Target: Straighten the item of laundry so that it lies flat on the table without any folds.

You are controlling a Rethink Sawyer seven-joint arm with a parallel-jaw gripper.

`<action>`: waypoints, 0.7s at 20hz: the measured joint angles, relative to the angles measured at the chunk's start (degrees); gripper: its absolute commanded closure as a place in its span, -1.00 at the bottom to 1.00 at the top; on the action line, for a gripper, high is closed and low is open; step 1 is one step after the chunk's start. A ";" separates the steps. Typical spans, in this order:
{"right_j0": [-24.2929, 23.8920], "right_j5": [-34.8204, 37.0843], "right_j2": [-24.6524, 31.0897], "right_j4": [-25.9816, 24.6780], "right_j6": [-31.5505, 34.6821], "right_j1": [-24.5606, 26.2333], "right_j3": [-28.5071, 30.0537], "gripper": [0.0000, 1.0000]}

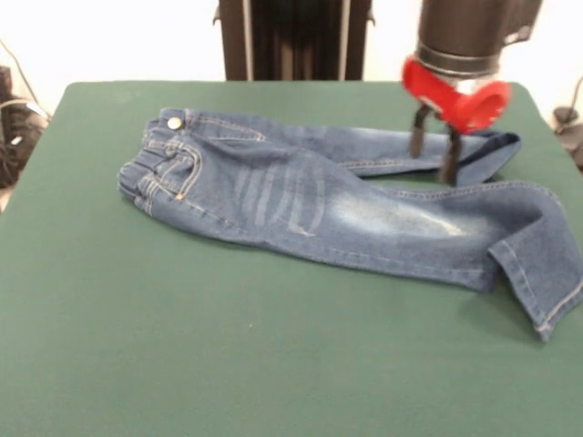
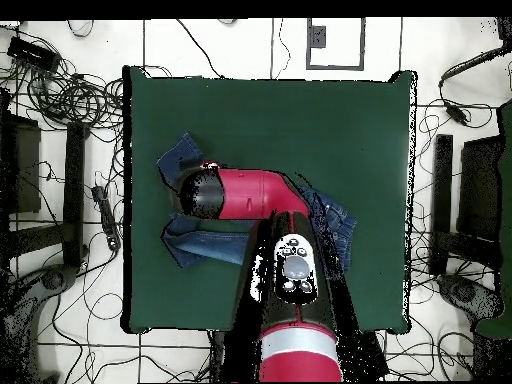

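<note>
The small blue denim jeans (image 1: 301, 196) lie across the dark green table (image 1: 182, 355), waist with brass button at the left and legs running right. The near leg bends down at its cuff (image 1: 547, 291). The far leg's end (image 1: 492, 150) is turned over and shows a dark inside. My gripper (image 1: 434, 147), with a red wrist and black fingers, is open and stands over the far leg near its cuff, with nothing between the fingers. In the overhead view the arm (image 2: 245, 195) covers most of the jeans (image 2: 195, 245) and hides the gripper.
The robot's dark pedestal (image 1: 291, 36) stands at the table's far side. Cables (image 2: 70, 90) and dark stands (image 2: 40, 190) lie on the floor around the table (image 2: 300, 120). Bare green tabletop stretches in front of the jeans.
</note>
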 measured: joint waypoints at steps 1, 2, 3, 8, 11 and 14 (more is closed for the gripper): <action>-0.68 0.00 0.00 -1.17 0.00 -0.08 0.00 -1.00; -1.90 0.01 0.01 -2.81 -0.04 -0.19 0.01 -1.00; -2.79 0.00 0.01 -3.88 -0.13 -0.28 0.01 -1.00; -9.32 0.04 0.04 -9.72 -1.96 -1.87 0.08 -1.00; -13.00 0.04 0.21 -12.25 -3.82 -3.07 0.13 -1.00; -16.50 0.04 0.65 -14.32 -5.97 -3.90 0.14 -1.00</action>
